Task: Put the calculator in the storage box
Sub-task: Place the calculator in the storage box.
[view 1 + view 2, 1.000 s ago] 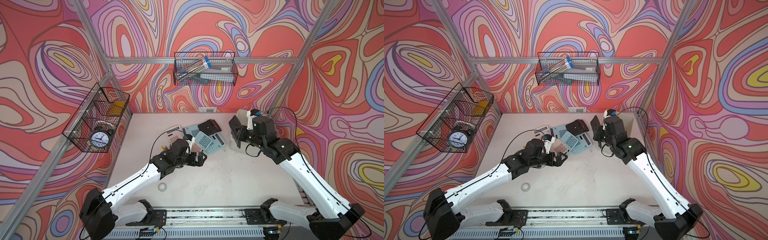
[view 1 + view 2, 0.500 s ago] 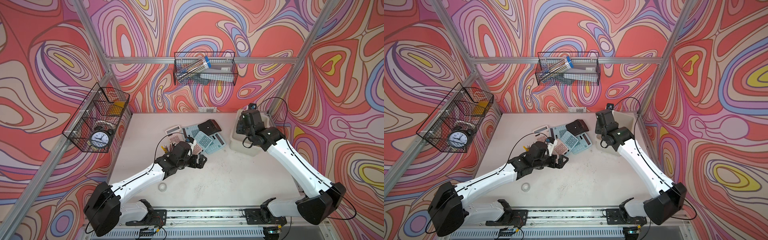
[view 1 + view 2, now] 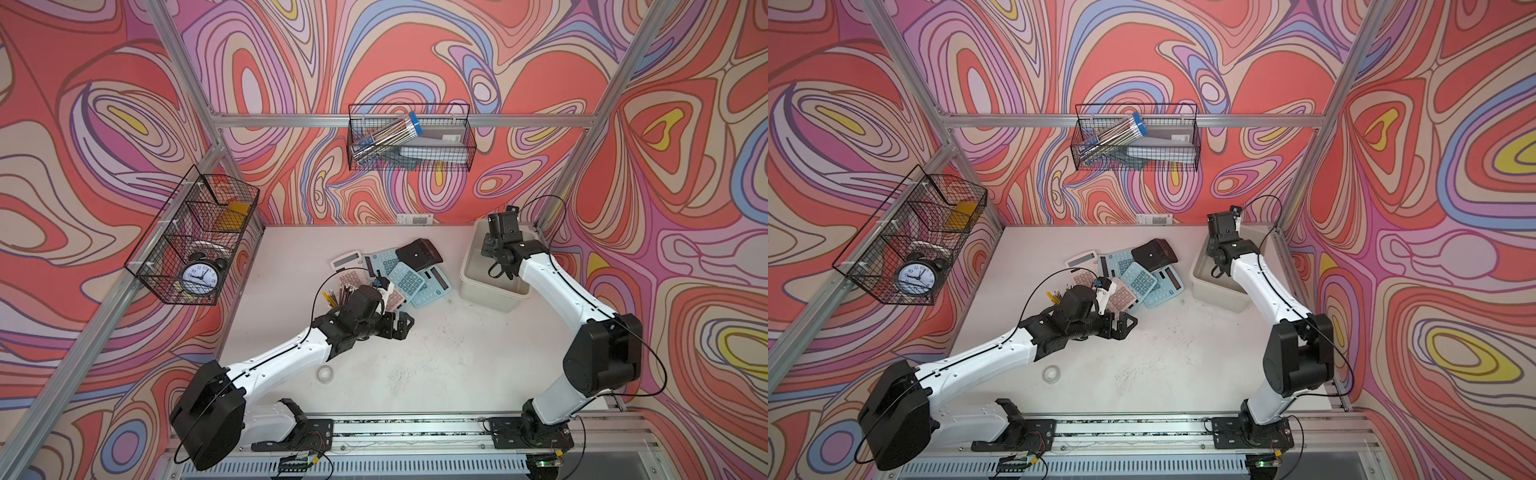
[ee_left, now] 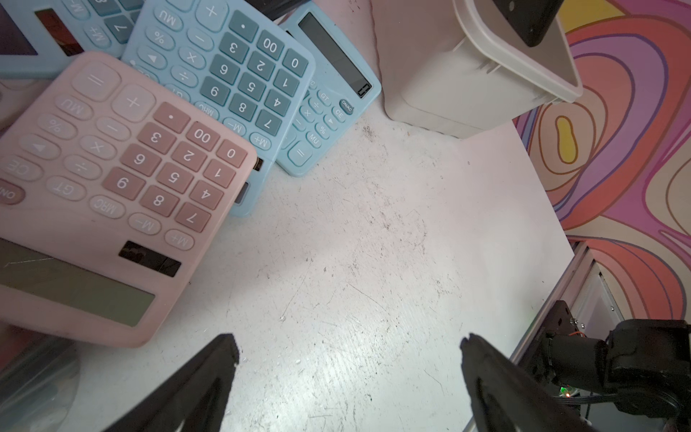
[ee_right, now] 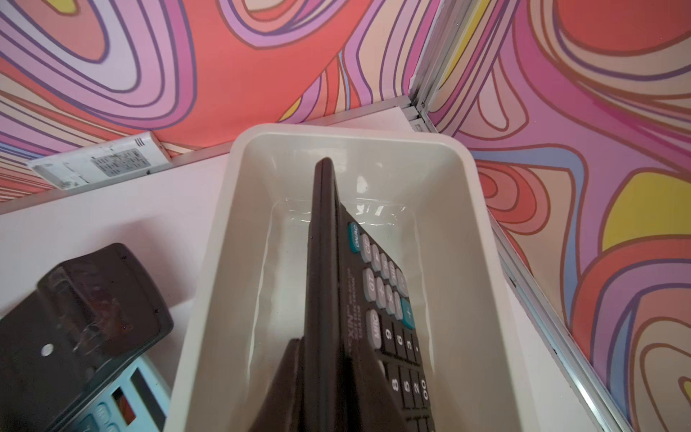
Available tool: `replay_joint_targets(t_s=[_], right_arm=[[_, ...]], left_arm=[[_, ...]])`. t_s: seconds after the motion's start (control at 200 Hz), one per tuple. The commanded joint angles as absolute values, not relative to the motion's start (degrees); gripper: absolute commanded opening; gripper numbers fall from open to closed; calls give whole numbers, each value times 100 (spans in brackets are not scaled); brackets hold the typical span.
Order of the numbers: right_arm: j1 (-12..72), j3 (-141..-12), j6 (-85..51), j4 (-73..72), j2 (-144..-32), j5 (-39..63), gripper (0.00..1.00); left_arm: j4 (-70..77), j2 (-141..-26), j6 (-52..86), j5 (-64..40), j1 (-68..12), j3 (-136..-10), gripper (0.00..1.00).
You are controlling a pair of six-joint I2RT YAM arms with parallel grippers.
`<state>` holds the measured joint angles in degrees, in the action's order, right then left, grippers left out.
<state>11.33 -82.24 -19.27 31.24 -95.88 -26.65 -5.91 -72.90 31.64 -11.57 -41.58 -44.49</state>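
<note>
Right claw (image 5: 323, 349) grips calculator (image 5: 381, 299) edge-up along box (image 5: 228, 232).

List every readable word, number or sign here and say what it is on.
"MU", "MRC", "M+", "GT", "00": pink calculator keys.
"MU", "M-", "M+", "00": top blue calculator keys.
"ON/AC", "CE", "GT": blue calculator beneath it keys.
"ON/AC", "MRC", "GT": black calculator in the right tool; its brand print is blurred.
Wall label: too blurred.
Alarm clock numerals: too small.
</note>
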Motion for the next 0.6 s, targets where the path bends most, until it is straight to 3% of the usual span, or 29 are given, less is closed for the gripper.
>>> replay_joint_targets(t_s=[0.0,0.596], right_arm=[[1009,-8443,-1823,2651,-9914,-2625,0],[767,-8392,-1592,1748,-10980,-2057,0]], left_arm=[[-431,-7267,3067,-1137,-4160,-4377,99],[-328,-7277,3043,-1128,-4165,-4293,99]])
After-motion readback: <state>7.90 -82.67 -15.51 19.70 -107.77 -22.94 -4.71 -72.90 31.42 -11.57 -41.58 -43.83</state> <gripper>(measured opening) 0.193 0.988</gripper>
